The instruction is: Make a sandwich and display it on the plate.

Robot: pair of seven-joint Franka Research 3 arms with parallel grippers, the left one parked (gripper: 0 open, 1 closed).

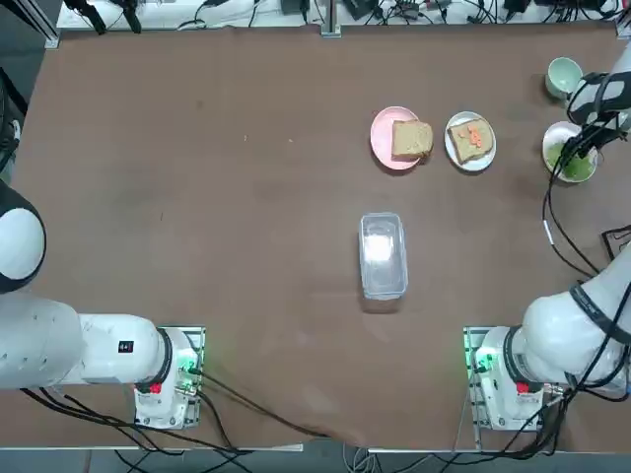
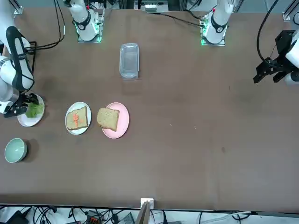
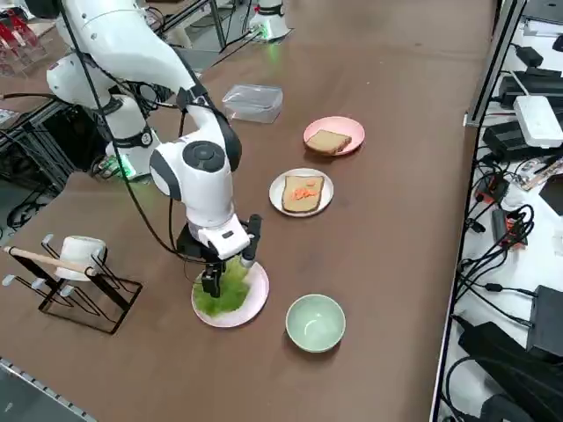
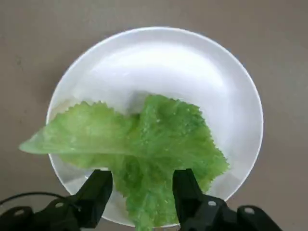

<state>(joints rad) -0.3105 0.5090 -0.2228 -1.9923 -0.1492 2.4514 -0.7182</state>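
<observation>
The right end effector (image 4: 142,192) is hanging directly over the lettuce leaf (image 4: 139,147), which is lying on a white plate (image 4: 231,86) at the right edge of the worktop (image 1: 197,197); its fingers (image 4: 96,190) are standing apart, one on each side of the leaf's near edge, and are not yet clamped on it. The sandwich is not yet assembled: one toasted bread slice (image 1: 470,136) carrying a few reddish filling pieces (image 1: 474,135) is sitting on the small white plate (image 1: 454,150) toward the far right of the worktop, and a second, bare bread slice (image 1: 412,139) is resting on the pink plate (image 1: 381,138) just to its left. A clear plastic container (image 1: 383,254) is lying near the middle of the worktop, and a pale green bowl (image 1: 564,74) is standing at the far right corner. The step in hand appears to be picking up the lettuce. To do it well, the fingers should be descending until their tips are bracketing a thick fold of the leaf, then closing gently so that the leaf is gripped without tearing; the tips should be stopping short of pressing hard on the glossy plate, which could slide. Lifting straight up should be keeping the leaf clear of the plate rim. No brands, labels or legible writing are showing on any item.
</observation>
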